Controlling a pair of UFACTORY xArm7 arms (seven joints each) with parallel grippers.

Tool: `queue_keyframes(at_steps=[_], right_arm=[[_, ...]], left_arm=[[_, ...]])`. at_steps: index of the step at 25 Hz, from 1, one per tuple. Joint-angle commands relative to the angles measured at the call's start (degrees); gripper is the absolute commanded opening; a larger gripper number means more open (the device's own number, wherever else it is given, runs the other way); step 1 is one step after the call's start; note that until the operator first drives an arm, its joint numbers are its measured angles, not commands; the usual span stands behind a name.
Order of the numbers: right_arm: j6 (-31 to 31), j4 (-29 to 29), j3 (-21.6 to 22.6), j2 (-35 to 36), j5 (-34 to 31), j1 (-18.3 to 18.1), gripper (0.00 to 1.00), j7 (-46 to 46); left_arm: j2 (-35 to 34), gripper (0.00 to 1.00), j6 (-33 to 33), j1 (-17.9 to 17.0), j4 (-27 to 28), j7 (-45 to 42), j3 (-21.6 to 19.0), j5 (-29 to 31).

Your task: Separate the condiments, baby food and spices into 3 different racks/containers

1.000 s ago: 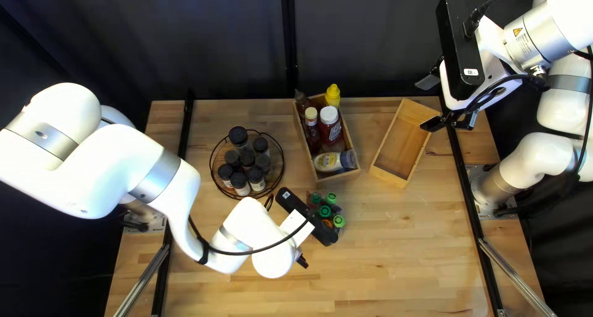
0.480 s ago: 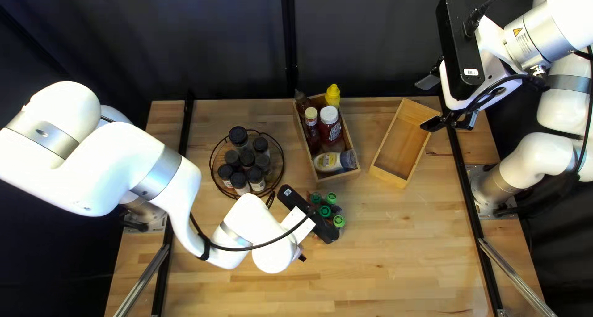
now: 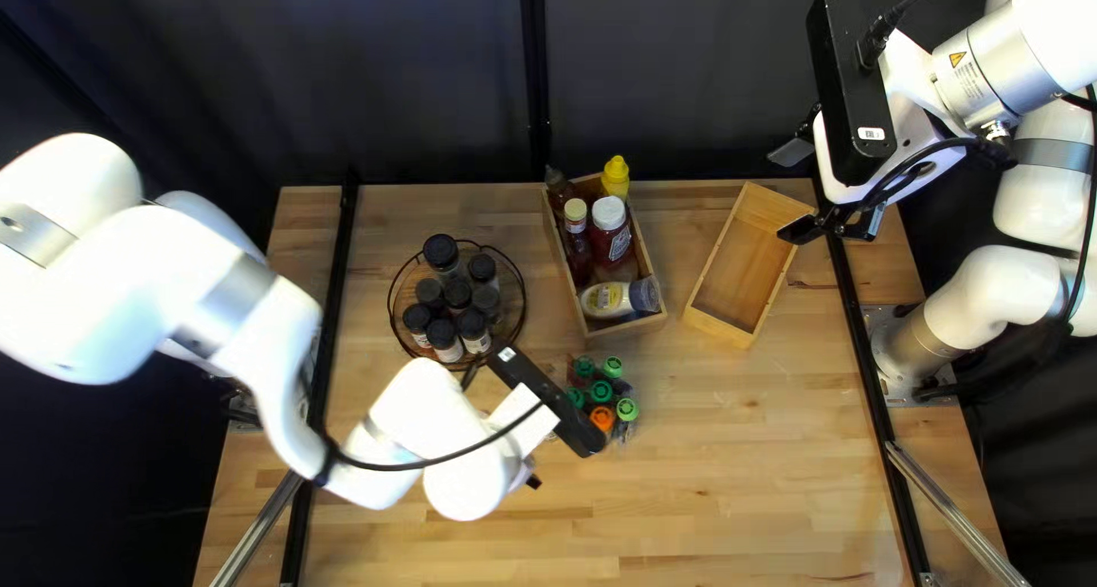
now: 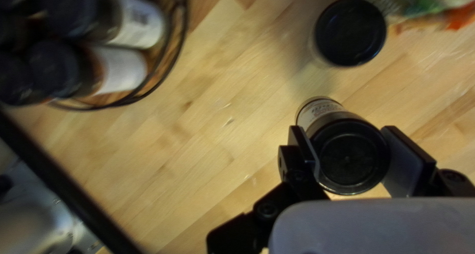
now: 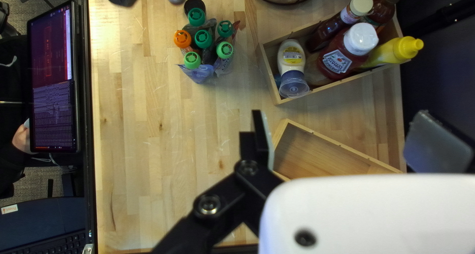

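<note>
Left wrist view — jar (image 4: 349, 157), printed label (image 4: 320, 111)

Left arm (image 3: 189, 284): reaches in from the left side in a bent S-shape, elbow raised, forearm running toward the near side. Wrist (image 3: 469, 473) over the near-left part of the table (image 3: 731, 473), with the black camera bar slanting across its far-right side. Left pincer (image 3: 534, 483) mostly hidden under the wrist; wrist view shows the two fingers partly parted, both pads bearing on the held item from opposite sides.

Right arm (image 3: 1006, 73): base at the right edge, upper links raised, folded at the far right. Right pincer (image 3: 784, 195) above the far-right corner, pointing left. Fingers widely parted, nothing gripped. Black camera bar runs along the top of its wrist.
</note>
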Motion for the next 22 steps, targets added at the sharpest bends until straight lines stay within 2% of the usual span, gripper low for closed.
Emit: queue_keyframes(at_steps=[1, 7, 10, 16, 22], right_arm=[[0.0, 0.0, 0.0, 0.0, 0.0, 0.0, 1.0, 0.0], [0.0, 0.0, 0.0, 0.0, 0.0, 0.0, 1.0, 0.0], [0.0, 0.0, 0.0, 0.0, 0.0, 0.0, 1.0, 0.0], [0.0, 0.0, 0.0, 0.0, 0.0, 0.0, 1.0, 0.0], [0.0, 0.0, 0.0, 0.0, 0.0, 0.0, 1.0, 0.0]], left_arm=[[-4.4, 0.0, 5.4, 0.9, 1.1, 2.1, 0.9, 0.9], [-8.4, 0.03, 8.0, 4.0, 3.2, 9.5, 4.6, 4.5], [-9.2, 0.08, 6.3, 5.7, 3.2, 13.2, 6.8, 6.3], [-8.9, 0.08, -2.0, 9.8, -0.1, 21.3, 12.8, 9.3], [-7.1, 0.05, -5.2, 11.8, -2.4, 23.4, 15.0, 12.8]])
